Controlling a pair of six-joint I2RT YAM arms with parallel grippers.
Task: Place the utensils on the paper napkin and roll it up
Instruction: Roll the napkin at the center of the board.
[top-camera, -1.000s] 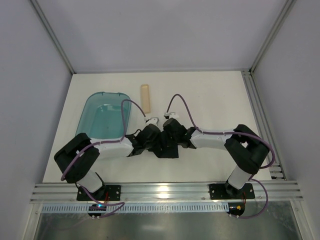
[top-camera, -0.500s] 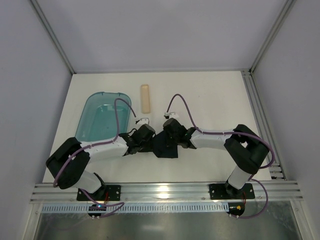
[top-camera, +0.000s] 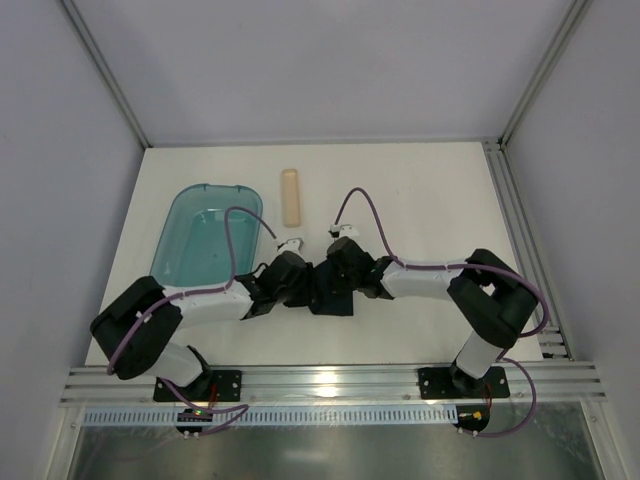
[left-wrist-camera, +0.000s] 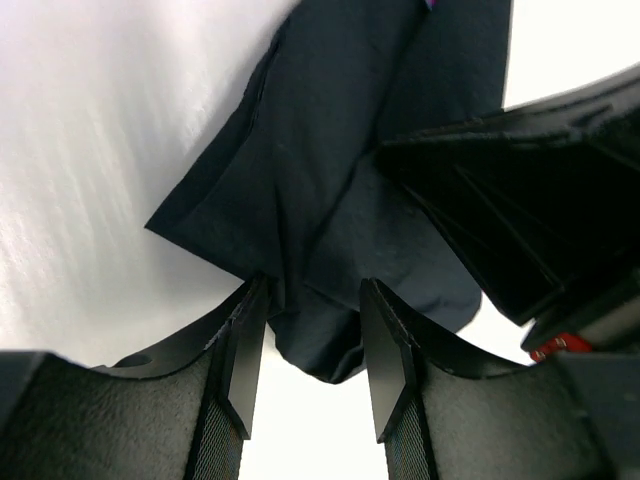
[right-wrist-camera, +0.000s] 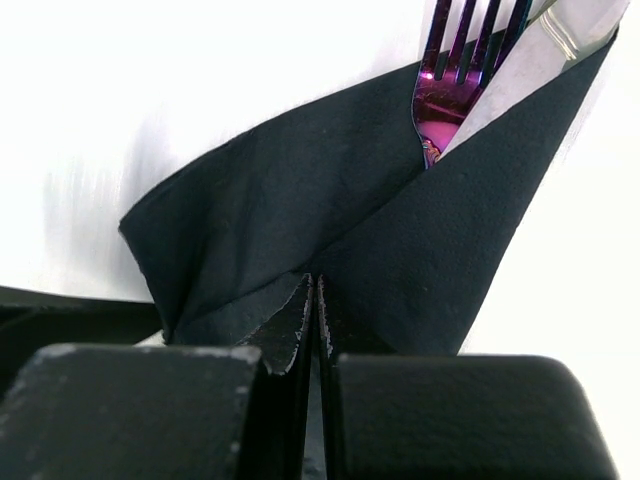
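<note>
Napkin against the left fingers: in the left wrist view we see the paper napkin (left-wrist-camera: 330, 200) reach down from the upper centre into the gap of the left gripper (left-wrist-camera: 313, 300). Its folded lower edge lies between the two fingers (left-wrist-camera: 245, 360) and brushes the left-hand one.
Left fingers: released, parted, with a gap that the fold does not fill.
Napkin against the right fingers: in the right wrist view the right gripper (right-wrist-camera: 315, 290) meets the napkin's lower fold at the bottom centre of the frame.
Right fingers: clenched to a hairline slit, and we read them as grasping the fold of paper at their tips.
Where the napkin lies: in the top view it sits on the white table (top-camera: 430, 190), low in the middle of the frame, between the two wrists. The teal tub (top-camera: 205, 240) is near on its left, and the beige stick (top-camera: 290, 196) lies well apart above it.
Napkin's look: dark navy, almost black and matte. It is folded over itself into a wedge with two flaps crossing, and it looks rumpled in the left wrist view.
Utensils: the utensils (right-wrist-camera: 450, 100) poke out of the fold's open mouth at the upper right of the right wrist view. We see a fork (right-wrist-camera: 438, 80) with a purple-magenta shine. Just beside it is a pale flat piece (right-wrist-camera: 560, 35) that we cannot identify.
</note>
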